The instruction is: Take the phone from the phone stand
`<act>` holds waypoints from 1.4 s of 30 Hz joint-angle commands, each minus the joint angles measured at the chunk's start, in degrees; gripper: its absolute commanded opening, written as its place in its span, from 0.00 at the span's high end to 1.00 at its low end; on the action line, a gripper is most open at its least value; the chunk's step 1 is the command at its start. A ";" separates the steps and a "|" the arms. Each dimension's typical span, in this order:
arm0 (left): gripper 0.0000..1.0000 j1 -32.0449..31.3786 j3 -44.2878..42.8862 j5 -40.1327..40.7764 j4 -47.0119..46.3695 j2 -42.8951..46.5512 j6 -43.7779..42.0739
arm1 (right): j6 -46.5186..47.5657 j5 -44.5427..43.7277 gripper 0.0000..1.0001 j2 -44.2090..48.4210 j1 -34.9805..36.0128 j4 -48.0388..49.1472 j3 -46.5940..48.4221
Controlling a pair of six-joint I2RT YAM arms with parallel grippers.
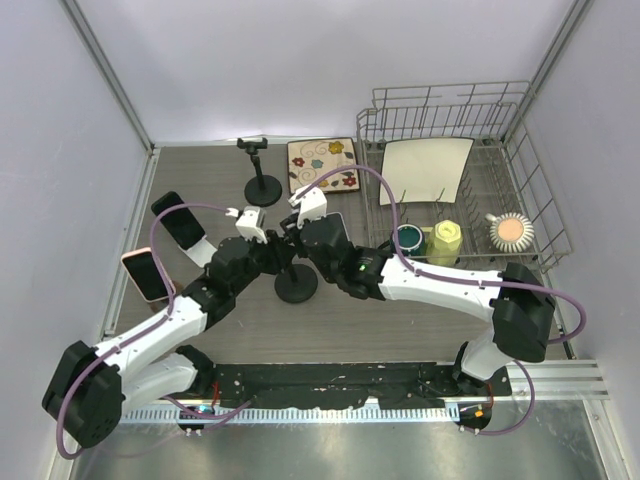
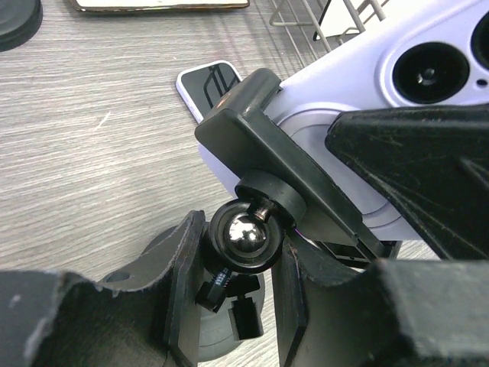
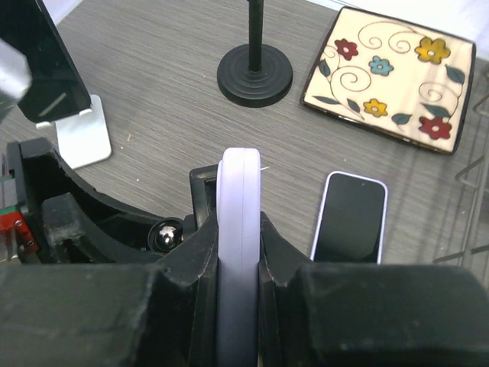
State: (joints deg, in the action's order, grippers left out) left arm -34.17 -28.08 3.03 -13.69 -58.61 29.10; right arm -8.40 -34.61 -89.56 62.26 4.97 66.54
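**Item: phone in phone stand, both pincers engaged**

- Phone [image 3: 241, 183]: lavender case, standing on edge at mid-bench. Seated in the cradle of the phone stand [image 1: 296, 284]; a cradle arm hooks over its edge. Not yet lifted out.
- Right pincer [image 3: 238, 229]: closed tight on the phone, one finger pressed flat against each face, with the phone's thin edge rising between them.
- Left pincer [image 2: 238, 248]: partly closed, with its fingers [image 2: 183, 260] set on either side of the stand's ball joint just below the cradle, gripping it.
- Bench [image 3: 153, 115]: grey wood grain.
- Second phone [image 3: 350, 218]: lies flat, screen up, just beside the held one.
- Floral plate [image 3: 390, 76]: square, behind the second phone.
- Spare stand [image 3: 254, 73]: black, round base, near the plate.
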 commanded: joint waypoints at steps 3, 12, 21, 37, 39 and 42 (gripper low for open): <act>1.00 3.59 2.50 14.73 0.07 3.85 8.16 | -6.62 -16.27 0.99 4.31 -2.93 -11.56 0.60; 1.00 3.59 2.67 13.67 0.33 4.73 7.72 | -9.96 -23.57 0.99 2.38 -3.99 -14.29 2.80; 1.00 3.59 2.76 11.92 0.60 5.44 5.44 | -13.65 -20.61 0.99 2.11 -6.88 -14.21 4.39; 1.00 1.83 -1.97 7.16 7.45 4.65 -4.66 | -5.93 -14.09 0.99 7.46 -12.86 3.19 1.93; 1.00 2.18 -3.12 8.83 8.16 3.95 -7.21 | -5.22 -13.38 0.99 9.65 -12.95 4.16 -0.35; 1.00 3.75 -5.40 9.01 7.46 1.05 -10.37 | -4.17 -12.06 0.99 11.68 -12.86 4.87 -3.08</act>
State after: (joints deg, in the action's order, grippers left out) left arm -32.29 -28.95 8.16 -6.74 -55.05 24.88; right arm -15.33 -46.92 -83.44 49.39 1.89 65.34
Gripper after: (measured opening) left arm 0.372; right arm 0.213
